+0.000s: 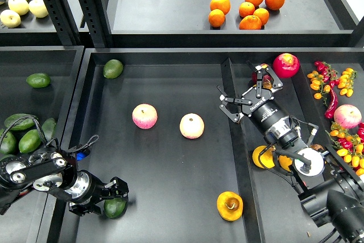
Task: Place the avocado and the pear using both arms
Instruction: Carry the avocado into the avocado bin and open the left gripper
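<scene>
The left tool (108, 199) sits low at the front left of the large dark middle tray (170, 197), its fingers closed around the dark green avocado (115, 207), which rests at the tray floor just at the tool's tip. The pear (230, 205), yellow-orange with a brown stem patch facing up, lies alone on the same tray floor toward the front right, well apart from both tools. The right tool (245, 93) hangs above the divider between the middle tray and the right-hand tray (296, 101), its fingers spread wide and holding nothing; the black arm behind it runs down to the lower right corner. Two pink-red apples (145, 116) and (191, 126) lie near the middle of the tray, side by side but not touching. A rounder, lighter green avocado (112, 68) rests against the tray's back left corner. In the left-hand tray, one green avocado (38, 79) lies alone, and a cluster of further avocados (23, 132) sits nearer the front, partly hidden by the left arm. In the right-hand tray, a red pomegranate-like fruit (286, 65) lies just beyond the right tool, with red chillies (330, 98), small orange and yellow tomatoes (341, 81) and another pink apple (347, 116) along the right edge. Yellow fruit (263, 156) lies partly hidden beneath the right arm. On the rear shelf, oranges (250, 8) are grouped at centre right and pale yellow fruit (21, 7) at far left.
</scene>
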